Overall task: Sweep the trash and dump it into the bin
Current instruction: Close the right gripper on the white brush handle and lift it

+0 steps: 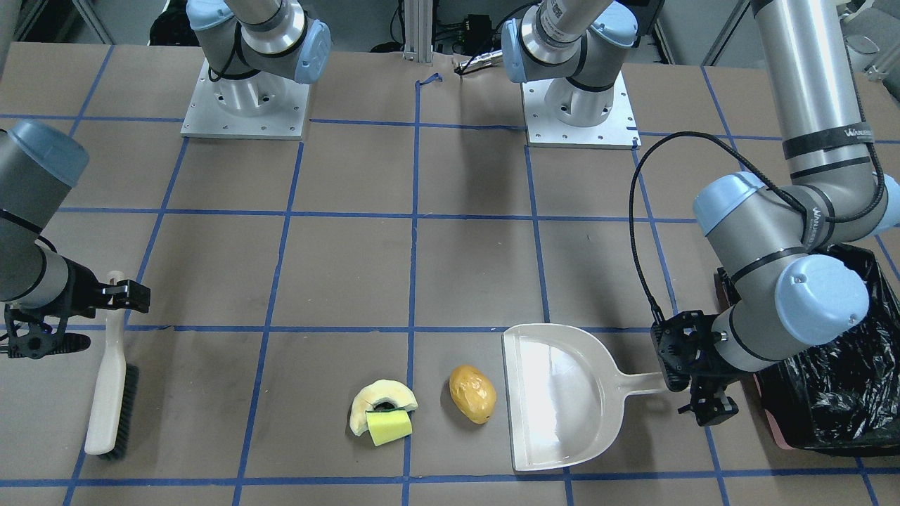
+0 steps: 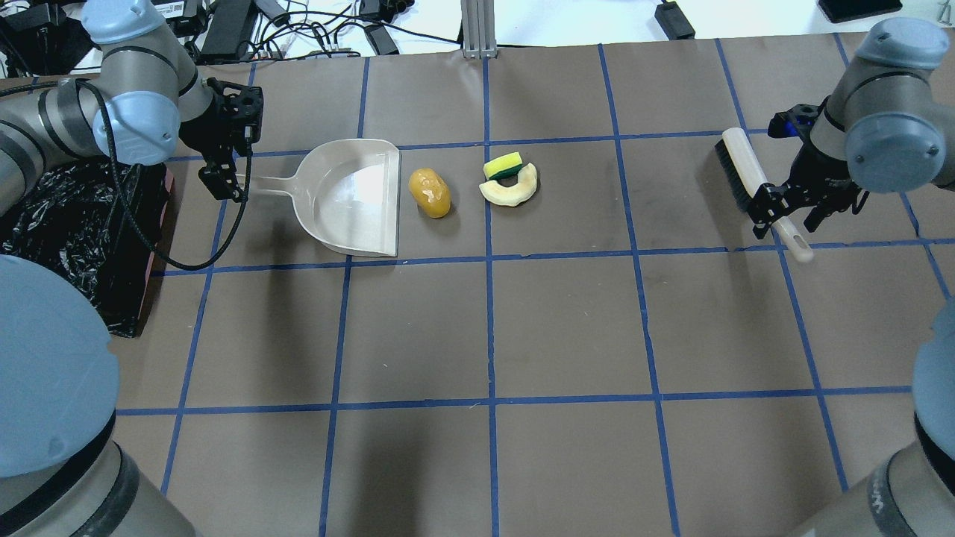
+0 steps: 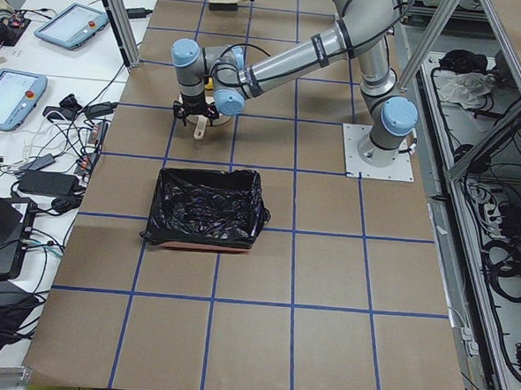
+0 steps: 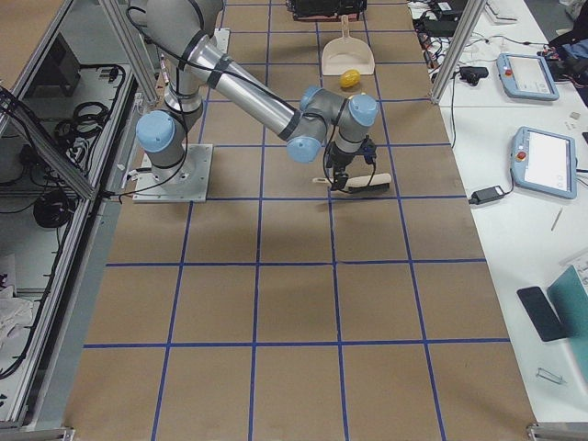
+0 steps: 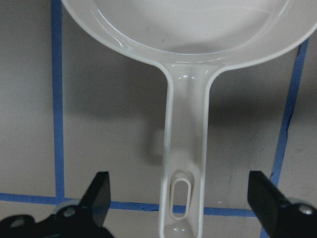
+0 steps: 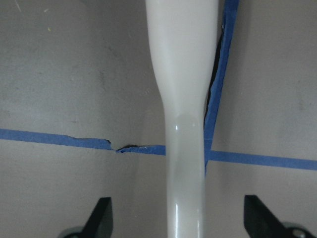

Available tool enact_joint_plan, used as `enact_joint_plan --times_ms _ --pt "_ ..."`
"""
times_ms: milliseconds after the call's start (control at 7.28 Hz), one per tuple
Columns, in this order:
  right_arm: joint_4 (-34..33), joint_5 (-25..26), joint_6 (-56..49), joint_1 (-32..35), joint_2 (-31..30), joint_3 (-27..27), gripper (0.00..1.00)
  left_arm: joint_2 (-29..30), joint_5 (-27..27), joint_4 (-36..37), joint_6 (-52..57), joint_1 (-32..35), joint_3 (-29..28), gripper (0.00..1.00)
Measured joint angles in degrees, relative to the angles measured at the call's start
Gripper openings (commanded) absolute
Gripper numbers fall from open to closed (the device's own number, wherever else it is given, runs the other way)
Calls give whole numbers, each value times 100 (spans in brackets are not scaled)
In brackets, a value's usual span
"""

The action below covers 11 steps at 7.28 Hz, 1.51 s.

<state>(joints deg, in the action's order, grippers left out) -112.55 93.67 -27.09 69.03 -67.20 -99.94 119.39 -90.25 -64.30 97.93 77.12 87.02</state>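
The trash lies on the table: a cream fruit slice (image 1: 365, 409) (image 2: 515, 194), a yellow-and-green sponge (image 1: 389, 426) (image 2: 502, 164) against it, and a golden potato lump (image 1: 472, 392) (image 2: 430, 192) beside the open mouth of the cream dustpan (image 1: 562, 400) (image 2: 351, 198). The bin (image 1: 844, 379) (image 2: 74, 224), lined in black plastic, stands past the end of the dustpan's handle. My left gripper (image 2: 231, 153) (image 5: 181, 198) is open and straddles the dustpan handle (image 5: 185, 148), its fingers clear of it on both sides. My right gripper (image 2: 794, 207) (image 6: 183, 218) is open and straddles the handle of a cream brush (image 2: 746, 173) (image 6: 183, 99).
The brown table is marked by a grid of blue tape (image 2: 489, 261). The two arm bases (image 1: 246, 105) (image 1: 580, 105) stand at the robot's side. The brush (image 1: 109, 379) lies far from the trash, at the other end from the bin.
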Motion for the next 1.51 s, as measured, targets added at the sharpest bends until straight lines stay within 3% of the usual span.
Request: enact_joint_plan --times_ms 275,412,550,687,825,962,1100,1512 --pt "15 -4 19 -3 42 4 70 54 -13 70 4 -3 47 100" --pt "10 -6 26 -3 44 12 62 78 -25 142 2 2 96 98" --pt "7 -6 32 -3 43 18 58 83 -58 241 7 18 158 81" --pt "8 -6 35 -3 39 23 51 77 -90 340 15 36 209 71" --pt "13 -6 37 -3 35 25 25 71 -103 413 20 51 240 64" --pt "22 -7 37 -3 33 26 5 59 -110 468 19 61 284 48" --pt "33 1 37 -3 29 29 0 42 -114 536 13 67 339 39" --pt "50 -3 35 -3 17 52 0 4 -114 649 9 80 392 23"
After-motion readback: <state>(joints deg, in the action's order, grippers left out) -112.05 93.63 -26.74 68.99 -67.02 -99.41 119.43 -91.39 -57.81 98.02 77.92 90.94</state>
